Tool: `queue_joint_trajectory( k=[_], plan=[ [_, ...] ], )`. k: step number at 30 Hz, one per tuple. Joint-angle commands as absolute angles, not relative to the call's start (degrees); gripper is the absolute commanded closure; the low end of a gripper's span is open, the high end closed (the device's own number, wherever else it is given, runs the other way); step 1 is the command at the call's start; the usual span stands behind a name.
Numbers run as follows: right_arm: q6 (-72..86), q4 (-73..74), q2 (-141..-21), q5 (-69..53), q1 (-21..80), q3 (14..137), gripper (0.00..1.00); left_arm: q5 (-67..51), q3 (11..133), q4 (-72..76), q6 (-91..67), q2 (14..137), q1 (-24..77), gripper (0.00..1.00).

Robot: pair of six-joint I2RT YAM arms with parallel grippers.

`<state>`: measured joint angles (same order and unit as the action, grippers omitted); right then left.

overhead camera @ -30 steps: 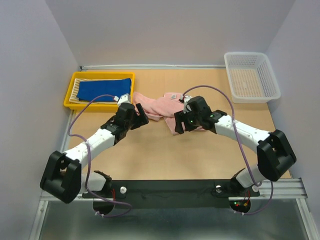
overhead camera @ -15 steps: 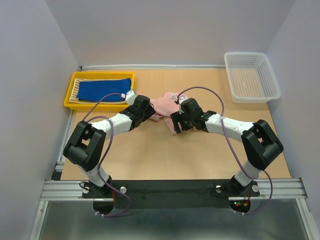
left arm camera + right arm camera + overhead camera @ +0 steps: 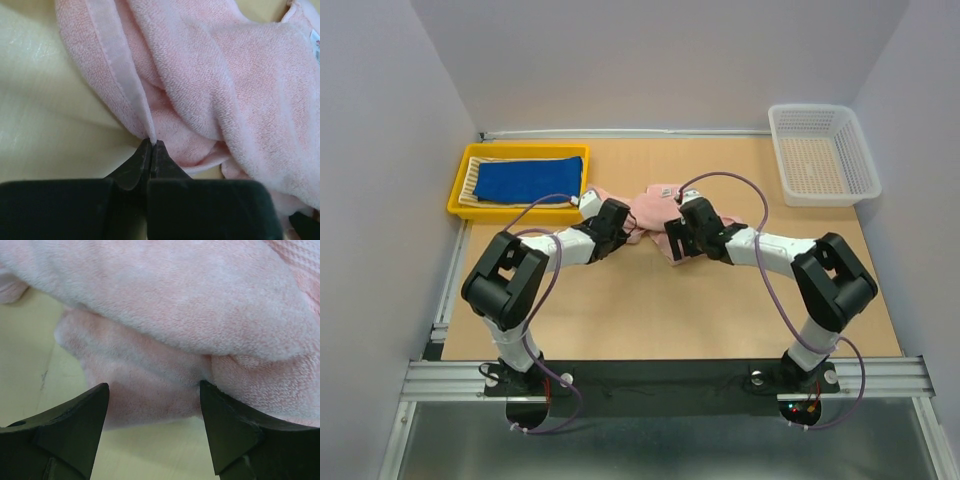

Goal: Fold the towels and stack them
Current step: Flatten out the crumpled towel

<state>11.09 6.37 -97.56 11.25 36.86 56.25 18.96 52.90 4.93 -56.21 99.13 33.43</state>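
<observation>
Our left fingers [image 3: 131, 170] pinch the hem of the pink towel [image 3: 648, 207], crumpled mid-surface [image 3: 700, 310], presumably to spread it; our right fingers [image 3: 70, 415] stand wide before its near fold.

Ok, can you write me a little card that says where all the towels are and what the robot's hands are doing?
pink towel: crumpled, between the two grippers
blue towel: folded in the yellow tray, on top of the striped towel
left gripper: shut, pinching the pink towel's hem
right gripper: open, a fold of the pink towel just ahead of its fingers
white basket: far right corner
</observation>
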Motion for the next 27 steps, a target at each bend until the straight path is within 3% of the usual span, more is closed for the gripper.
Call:
queue_joint_trajectory(
  k=[1, 7, 11, 15, 20, 25, 27],
  plan=[
    [13.0, 3.34, -98.09, 16.08, 32.88, 55.72, 0.22, 21.88, 50.63, 4.13, -53.19, 94.58, 33.75, 1.0],
    [15.29, 3.6, -98.88, 12.66, 17.69, 60.2, 0.23, 20.93, 47.9, 0.09, -43.35, 82.11, 33.93, 1.0],
    [16.79, 4.3, -99.14, 11.69, 10.12, 65.47, 0.23, 13.22, 47.81, -6.66, -35.53, 72.1, 34.01, 1.0],
    [13.63, 6.15, -98.27, 7.4, 10.11, 70.31, 0.23, 2.31, 46.85, -10.37, -34.01, 65.93, 34.36, 1.0],
    [10.37, 6.33, -89.93, -1.99, 13.61, 62.87, 0.22, -8.69, 40.45, -8.27, -37.96, 59.34, 36.65, 1.0],
    [10.46, 7.91, -80.09, -5.19, 20.64, 54.52, 0.22, -9.4, 33.94, -10.46, -43.49, 53.18, 39.45, 1.0],
    [11.16, 8.43, -78.58, -5.01, 24.58, 52.57, 0.22, -9.05, 30.08, -10.37, -46.57, 50.28, 42.69, 0.92]
  ],
)
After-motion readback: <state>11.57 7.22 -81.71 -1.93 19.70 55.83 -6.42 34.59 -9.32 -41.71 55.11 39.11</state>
